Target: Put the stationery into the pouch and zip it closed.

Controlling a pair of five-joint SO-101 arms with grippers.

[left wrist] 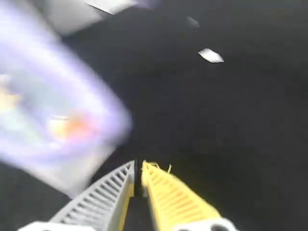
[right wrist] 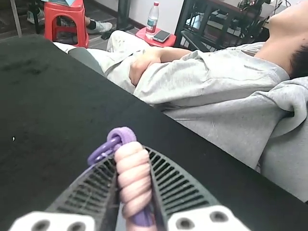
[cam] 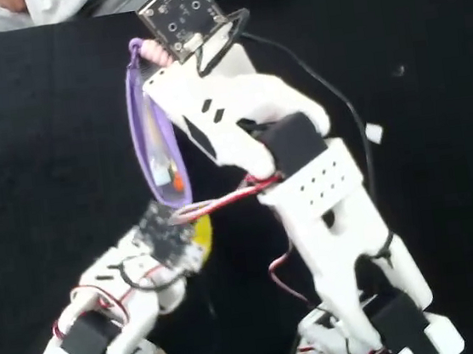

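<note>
Black desk throughout; past its far edge we note a red stool on the floor. Purple pouch: long axis runs from the far side toward the arms. Right gripper: jaws pinching the pink coiled pull at the pouch's far end. Left gripper: jaws pressed together, just beside the near end. White scrap well apart.
</note>
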